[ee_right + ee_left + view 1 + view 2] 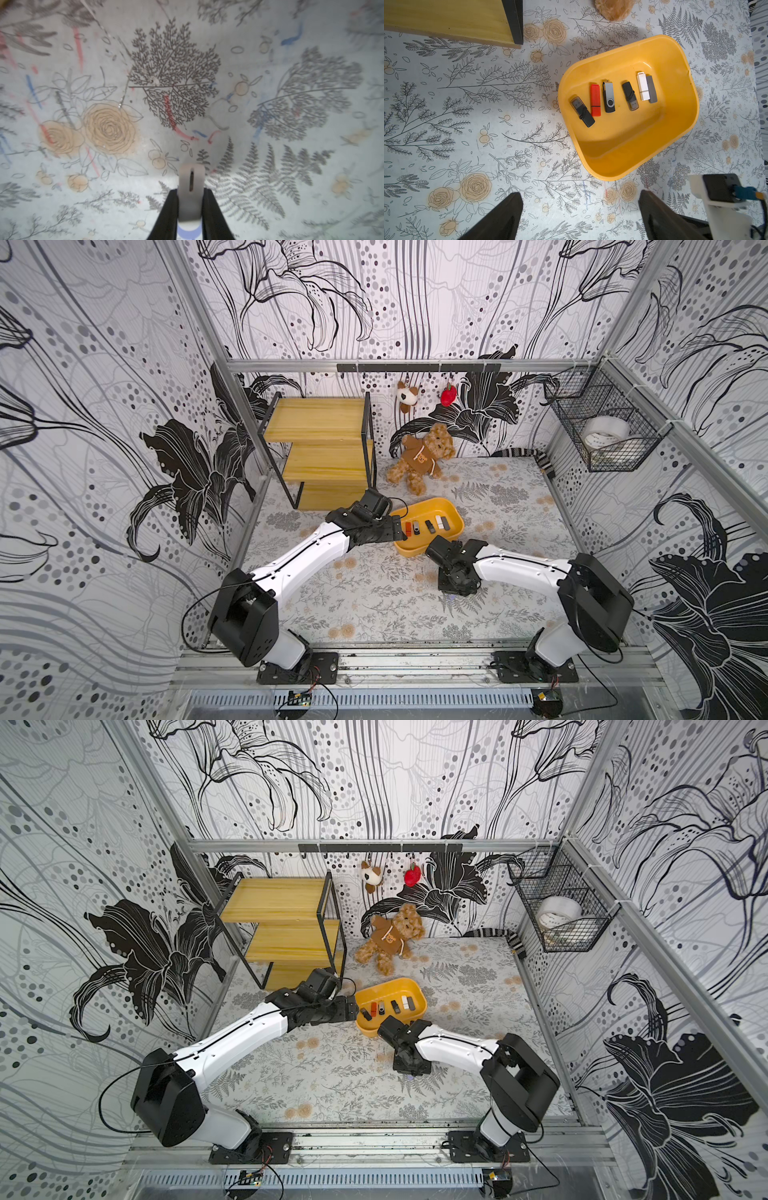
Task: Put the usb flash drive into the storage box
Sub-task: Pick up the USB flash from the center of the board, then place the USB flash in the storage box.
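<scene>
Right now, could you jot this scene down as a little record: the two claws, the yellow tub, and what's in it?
Storage box: shallow yellow-orange plastic tub, upright on the floral-print tabletop
Inside it: six small flash drives side by side
Left claw: open, empty, by the tub's edge
Right claw: shut on a pale translucent USB flash drive, outside the tub
Task state: held drive not yet in the tub
</scene>
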`<state>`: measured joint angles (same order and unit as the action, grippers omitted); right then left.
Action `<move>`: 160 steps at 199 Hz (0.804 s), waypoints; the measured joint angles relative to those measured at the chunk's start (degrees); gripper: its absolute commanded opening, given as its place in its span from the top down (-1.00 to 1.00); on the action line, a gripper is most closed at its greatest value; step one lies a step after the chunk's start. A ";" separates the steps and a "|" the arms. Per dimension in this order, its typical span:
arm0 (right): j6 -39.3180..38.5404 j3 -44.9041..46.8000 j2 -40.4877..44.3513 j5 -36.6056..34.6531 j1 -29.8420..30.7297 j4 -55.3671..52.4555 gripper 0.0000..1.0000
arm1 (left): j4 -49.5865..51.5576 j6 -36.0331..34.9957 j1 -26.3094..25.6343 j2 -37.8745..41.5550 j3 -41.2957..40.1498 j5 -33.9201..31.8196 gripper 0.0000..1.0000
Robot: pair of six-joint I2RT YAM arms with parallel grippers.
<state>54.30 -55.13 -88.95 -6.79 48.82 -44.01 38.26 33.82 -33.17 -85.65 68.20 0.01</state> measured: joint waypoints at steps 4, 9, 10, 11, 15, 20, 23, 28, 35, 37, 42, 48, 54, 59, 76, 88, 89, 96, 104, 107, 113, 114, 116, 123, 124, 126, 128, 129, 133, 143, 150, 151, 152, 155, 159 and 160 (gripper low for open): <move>0.00 -0.59 0.70 -0.26 0.00 -0.85 1.00 | 0.00 -0.02 0.15 0.00 0.00 0.02 -0.86; 0.00 -1.44 1.55 -0.48 0.00 -1.81 1.00 | 0.02 -0.02 0.26 0.00 0.00 0.00 -0.86; 0.00 -1.75 1.79 -0.55 0.00 -2.12 1.00 | 0.02 -0.02 0.31 0.00 0.00 0.00 -0.86; 0.00 -1.90 1.90 -0.57 0.00 -2.25 1.00 | 0.02 -0.02 0.31 0.00 0.00 0.00 -0.86; -0.04 -3.02 2.69 -0.85 0.00 -3.19 1.00 | 0.02 -0.04 0.50 0.00 0.00 0.02 -0.86; -0.09 -4.28 3.34 -1.16 0.00 -4.20 1.00 | 0.04 -0.04 0.68 0.00 0.00 0.00 -0.86; -0.24 -5.22 3.76 -1.40 0.00 -4.92 1.00 | 0.04 -0.07 0.83 0.00 0.00 0.02 -0.86; -0.46 -7.02 4.31 -1.64 0.00 -6.03 1.00 | 0.07 -0.11 1.11 0.00 0.00 0.02 -0.87; -0.96 -9.81 4.83 -2.10 0.00 -7.54 1.00 | 0.09 -0.20 1.44 0.00 0.00 0.07 -0.87; -1.31 -10.88 4.92 -2.29 0.00 -8.13 1.00 | 0.09 -0.17 1.57 0.02 0.00 0.04 -0.87; -1.79 -12.87 4.92 -2.58 0.00 -9.03 1.00 | 0.09 -0.24 1.90 0.02 0.00 0.07 -0.87; -2.62 -15.67 4.83 -3.15 0.00 -10.16 1.00 | 0.13 -0.28 2.29 0.07 0.00 0.04 -0.87; -3.10 -17.88 4.66 -3.61 0.00 -10.82 1.00 | 0.13 -0.33 2.60 0.11 0.00 0.07 -0.87; -4.09 -20.50 4.26 -3.98 -0.20 -11.82 1.00 | 0.15 -0.44 2.95 0.15 0.00 0.13 -0.87; -7.45 -28.70 1.49 -4.61 -1.42 -13.62 1.00 | 0.17 -0.72 4.11 0.50 -0.20 0.22 -0.87; -9.75 -33.38 -1.38 -4.87 -2.97 -13.86 1.00 | 0.22 -1.01 4.85 1.01 -0.63 0.26 -0.87; -10.16 -33.64 -1.62 -4.90 -3.10 -13.86 1.00 | 0.22 -1.07 4.90 1.05 -0.68 0.26 -0.87; -11.56 -35.98 -3.82 -4.85 -4.20 -13.97 1.00 | 0.28 -1.20 5.46 1.53 -1.11 0.35 -0.87; -13.18 -37.94 -6.21 -4.81 -5.31 -13.92 1.00 | 0.31 -1.33 5.88 1.88 -1.46 0.42 -0.87; -13.55 -38.60 -7.17 -4.81 -5.73 -13.84 1.00 | 0.33 -1.38 6.08 2.10 -1.70 0.52 -0.87; -14.88 -39.69 -9.03 -4.74 -6.51 -13.81 1.00 | 0.35 -1.51 6.49 2.43 -2.05 0.61 -0.87; -15.04 -39.93 -9.51 -4.74 -6.71 -13.79 1.00 | 0.35 -1.51 6.56 2.47 -2.10 0.61 -0.87; -15.37 -40.17 -10.03 -4.70 -6.88 -13.77 1.00 | 0.37 -1.55 6.73 2.60 -2.23 0.63 -0.88; -16.85 -41.33 -12.46 -4.50 -7.80 -13.75 1.00 | 0.37 -1.68 7.10 2.95 -2.62 0.66 -0.87; -17.05 -41.44 -12.68 -4.46 -7.89 -13.75 1.00 | 0.39 -1.68 7.15 2.99 -2.67 0.66 -0.88; -17.35 -41.64 -13.11 -4.50 -8.07 -13.75 1.00 | 0.39 -1.70 7.26 3.04 -2.75 0.68 -0.88; -17.86 -42.03 -14.14 -4.42 -8.41 -13.62 1.00 | 0.44 -1.77 7.43 3.17 -2.91 0.70 -0.88; -17.86 -42.03 -14.14 -4.42 -8.41 -13.62 1.00 | 0.44 -1.77 7.43 3.17 -2.91 0.70 -0.88; -18.58 -42.42 -15.26 -4.39 -8.79 -13.57 1.00 | 0.46 -1.81 7.63 3.32 -3.08 0.76 -0.88; -20.26 -43.06 -17.97 -4.33 -9.55 -13.20 1.00 | 0.57 -2.03 8.17 3.65 -3.50 0.90 -0.88; -21.16 -43.10 -19.26 -4.13 -9.88 -12.90 1.00 | 0.61 -2.16 8.35 3.82 -3.76 0.94 -0.88; -21.33 -43.10 -19.58 -4.04 -9.94 -12.85 1.00 | 0.63 -2.19 8.39 3.87 -3.78 0.96 -0.88; -21.49 -43.10 -19.74 -4.00 -9.97 -12.83 1.00 | 0.66 -2.19 8.44 3.89 -3.80 0.96 -0.88; -21.75 -43.10 -20.11 -3.96 -10.01 -12.74 1.00 | 0.70 -2.23 8.57 3.93 -3.89 1.01 -0.88; -22.34 -43.10 -20.87 -3.85 -10.19 -12.59 1.00 | 0.76 -2.29 8.63 4.02 -3.98 1.03 -0.88; -22.38 -43.10 -20.98 -3.82 -10.19 -12.52 1.00 | 0.79 -2.29 8.66 4.04 -4.00 1.03 -0.88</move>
<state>31.92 -98.24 -109.93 -10.61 38.63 -56.53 39.05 31.53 -24.51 -81.60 64.20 1.04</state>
